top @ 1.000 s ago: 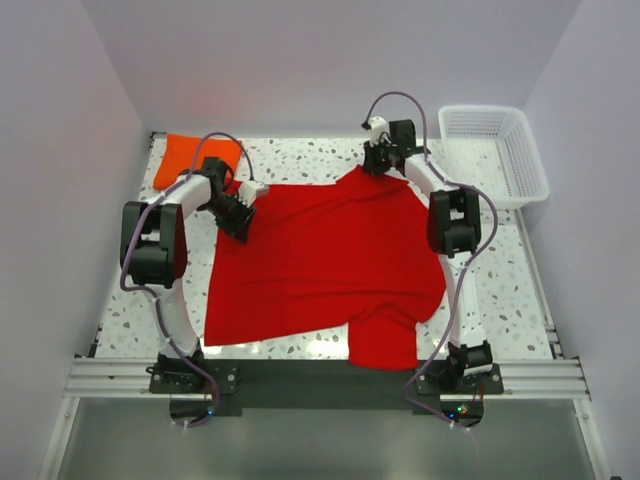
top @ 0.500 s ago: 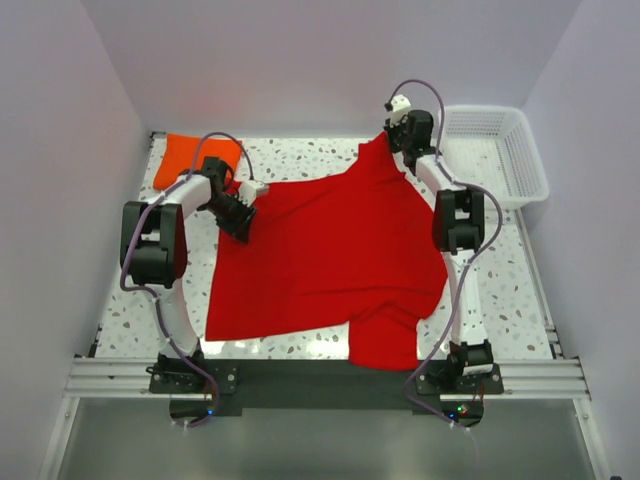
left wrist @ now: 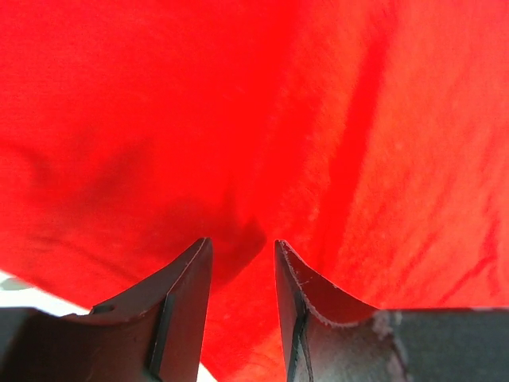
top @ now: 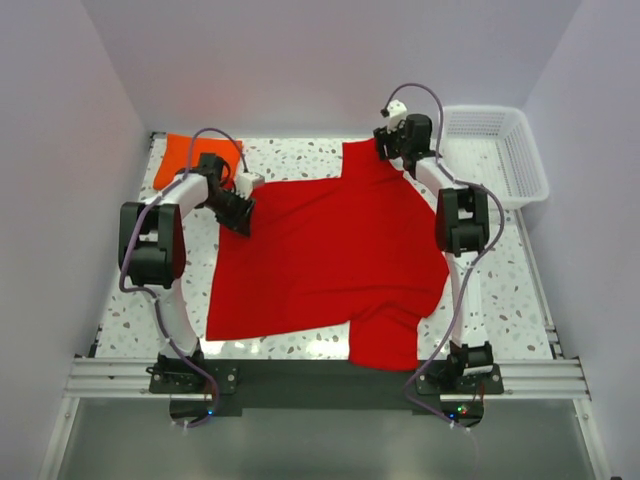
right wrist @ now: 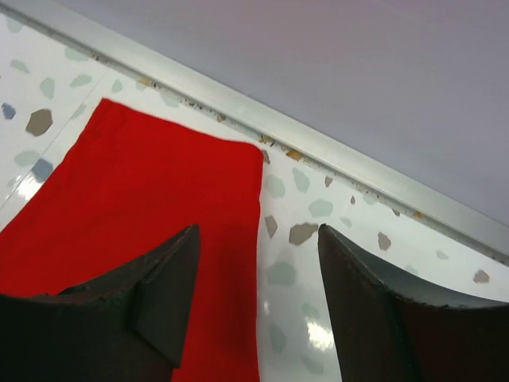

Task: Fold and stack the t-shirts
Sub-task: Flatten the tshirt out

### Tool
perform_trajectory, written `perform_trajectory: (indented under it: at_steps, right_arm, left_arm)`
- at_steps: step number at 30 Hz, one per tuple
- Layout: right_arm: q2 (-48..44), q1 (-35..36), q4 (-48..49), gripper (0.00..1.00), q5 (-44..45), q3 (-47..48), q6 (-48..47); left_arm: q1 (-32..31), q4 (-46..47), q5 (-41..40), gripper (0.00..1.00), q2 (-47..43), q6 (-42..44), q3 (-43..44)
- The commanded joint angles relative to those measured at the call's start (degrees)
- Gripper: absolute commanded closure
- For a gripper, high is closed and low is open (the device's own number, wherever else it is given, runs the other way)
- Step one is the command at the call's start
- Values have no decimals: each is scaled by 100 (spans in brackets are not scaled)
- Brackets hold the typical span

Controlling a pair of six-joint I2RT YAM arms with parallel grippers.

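Red shirt [top: 330, 250] lay spread across the table [top: 520, 280], its left edge beneath the part-open left gripper [left wrist: 241, 247] while the right gripper [right wrist: 256, 239] hung wide open and empty over its far corner, so a one-sided pull might have rumpled it.

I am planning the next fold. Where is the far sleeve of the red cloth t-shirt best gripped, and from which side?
Grip the far sleeve of the red cloth t-shirt at its square outer corner, coming from above on the bare speckled table side. The sleeve lies flat and its hem edge is free there, so the open jaws of the right gripper can probably pinch it.
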Motion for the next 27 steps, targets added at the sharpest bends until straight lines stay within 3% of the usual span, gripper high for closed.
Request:
perform_trajectory:
  at_steps: [1,6,12,21,27]
  right_arm:
    - [-1180,-52,-540,38,-243,-367,-330]
    - [-1489,-61,-2287,51,-629,-315,-752]
    - [-1436,-61,-3599,68,-551,-95,-823]
    - [-1489,-61,-3796,74,-42,-877,-1192]
    - [-945,-87,-3891,73,828,-423,-1149]
  left_arm:
    - [116,498,-2,58,-327,-610,421]
    - [116,755,-283,58,-179,-988,920]
    - [90,877,-626,59,191,-1252,1178]
    - [-86,1123,-898,61,613,-1208,1291]
    - [-139,1141,-1013,62,1148,-1287,1572]
